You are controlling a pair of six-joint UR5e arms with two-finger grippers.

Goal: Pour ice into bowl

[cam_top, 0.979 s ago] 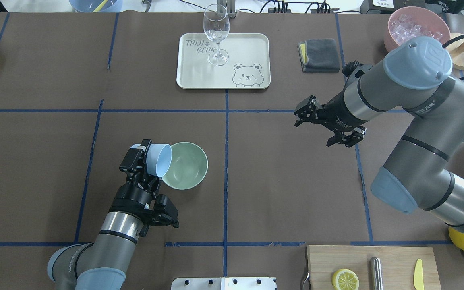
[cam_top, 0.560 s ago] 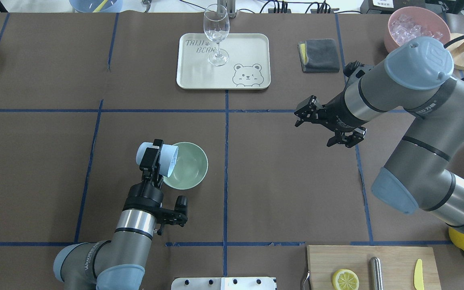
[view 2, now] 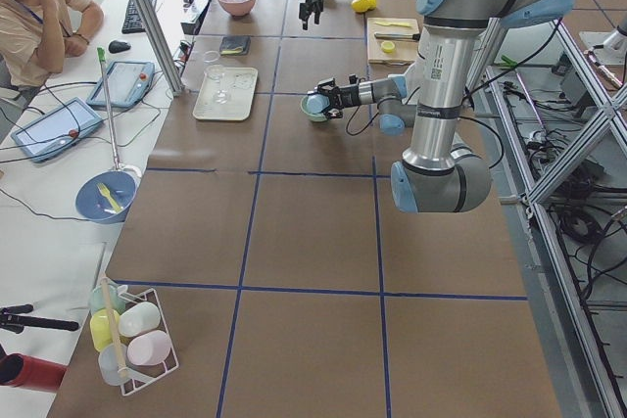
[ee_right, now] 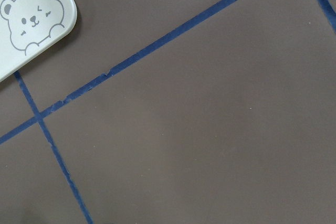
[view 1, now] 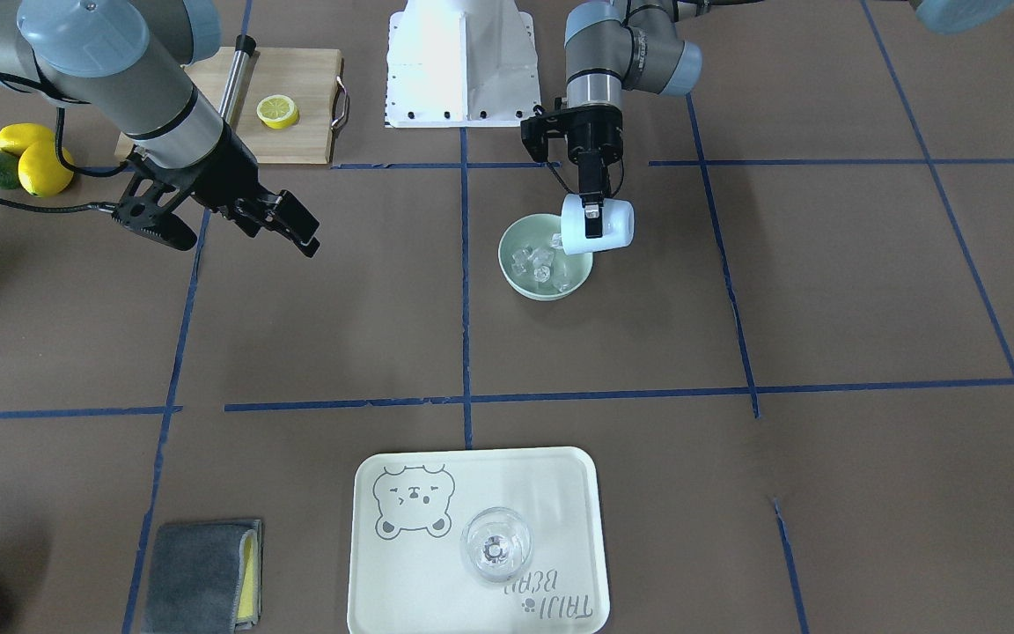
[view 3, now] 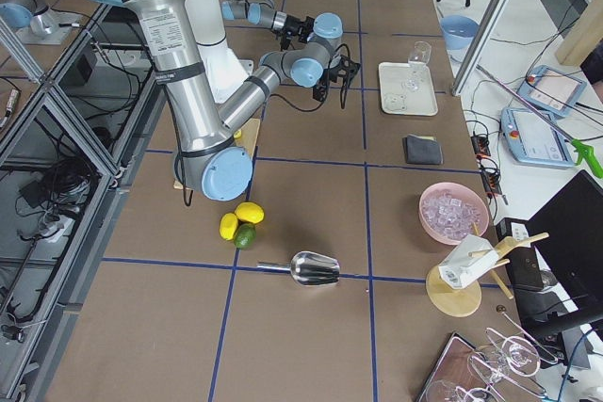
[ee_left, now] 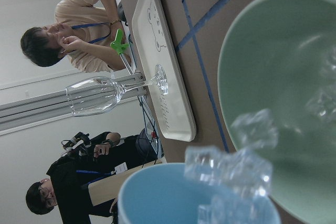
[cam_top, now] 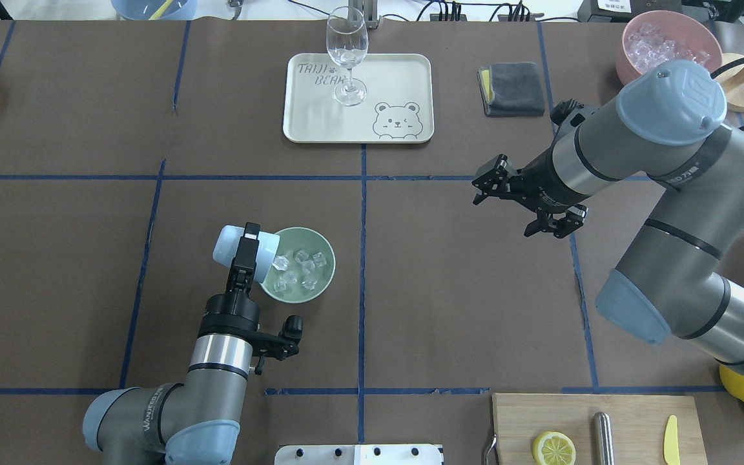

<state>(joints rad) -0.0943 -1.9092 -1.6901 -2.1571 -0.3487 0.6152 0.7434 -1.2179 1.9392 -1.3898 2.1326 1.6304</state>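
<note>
The mint-green bowl (cam_top: 318, 289) sits on the table left of centre; it also shows in the front view (view 1: 512, 271) and fills the right part of the left wrist view (ee_left: 262, 66). Several clear ice cubes (cam_top: 298, 267) lie in it, and some (ee_left: 228, 169) are sliding out of the blue cup (cam_top: 228, 243). My left gripper (cam_top: 248, 250) is shut on the blue cup and holds it tipped on its side, mouth over the bowl's left rim. My right gripper (cam_top: 519, 201) is open and empty, hovering well right of the bowl.
A cream tray (cam_top: 404, 77) with a wine glass (cam_top: 347, 55) stands at the back centre. A grey cloth (cam_top: 512, 88) and a pink bowl of ice (cam_top: 666, 40) are back right. A cutting board (cam_top: 637, 420) with a lemon half (cam_top: 553, 447) lies front right.
The left gripper has rotated the blue cup further onto its side and ice cubes have fallen into the mint-green bowl, which was empty before. The right arm has not moved.
</note>
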